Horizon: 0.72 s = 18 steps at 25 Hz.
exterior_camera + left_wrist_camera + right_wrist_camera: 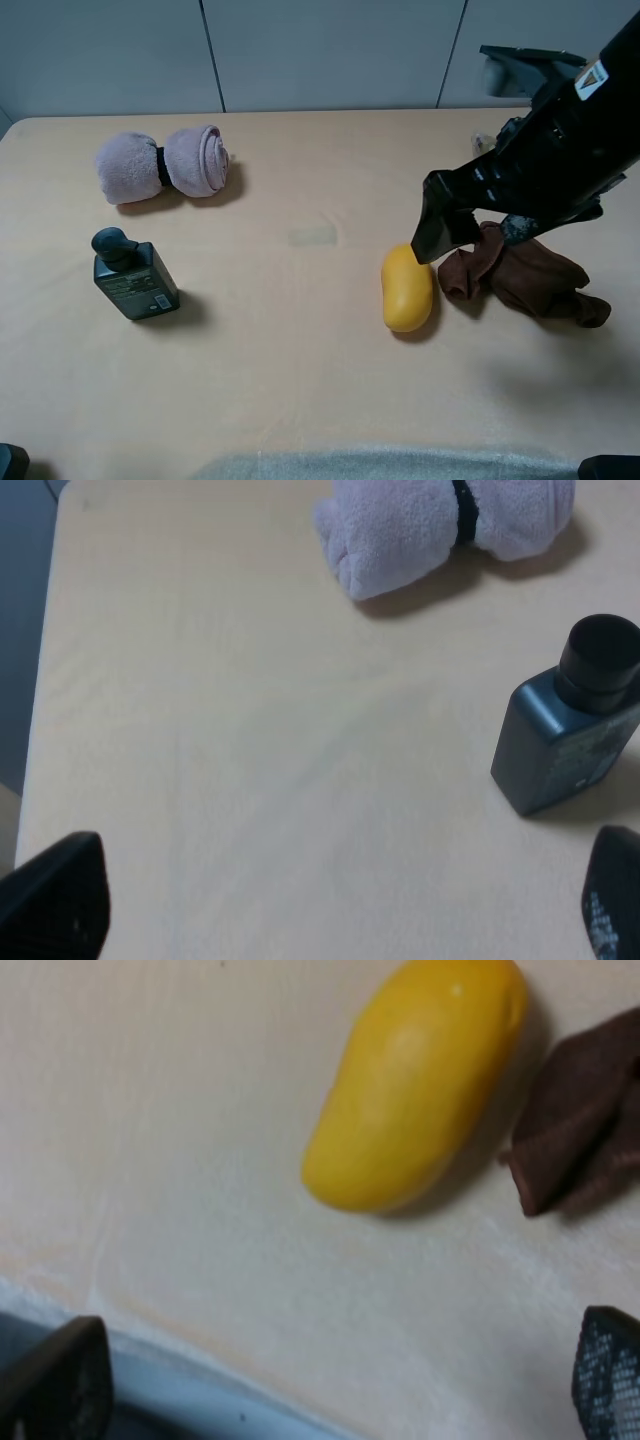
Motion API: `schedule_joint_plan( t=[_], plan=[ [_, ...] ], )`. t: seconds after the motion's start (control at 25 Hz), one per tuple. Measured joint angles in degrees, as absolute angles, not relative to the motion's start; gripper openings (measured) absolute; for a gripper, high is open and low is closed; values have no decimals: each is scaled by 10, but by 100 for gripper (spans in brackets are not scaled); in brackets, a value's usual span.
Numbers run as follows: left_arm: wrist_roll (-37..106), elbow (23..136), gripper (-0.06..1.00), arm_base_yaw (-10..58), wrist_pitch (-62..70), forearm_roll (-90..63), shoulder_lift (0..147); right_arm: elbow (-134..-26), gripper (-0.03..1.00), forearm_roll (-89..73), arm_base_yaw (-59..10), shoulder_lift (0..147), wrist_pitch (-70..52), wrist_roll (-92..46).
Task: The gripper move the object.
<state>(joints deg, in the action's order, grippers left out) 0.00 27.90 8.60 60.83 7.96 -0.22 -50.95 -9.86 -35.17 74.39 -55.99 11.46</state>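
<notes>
Right hand open above upright-lying mango

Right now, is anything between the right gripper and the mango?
Nothing visible. The right gripper hangs open just above the mango. The brown cloth lies beside the mango, on the side away from the bottle, not across the approach.

I see a pink rolled towel banded in black at the counter's far left, a dark capped bottle nearer me, and a crumpled brown cloth at right.
</notes>
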Motion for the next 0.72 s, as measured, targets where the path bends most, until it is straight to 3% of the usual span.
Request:
schedule_joint_plan(
  t=[0.72],
  plan=[
    [0,279,94,86,608,80,-2,-510,69,-62,-352,495,-695,113]
  ],
)
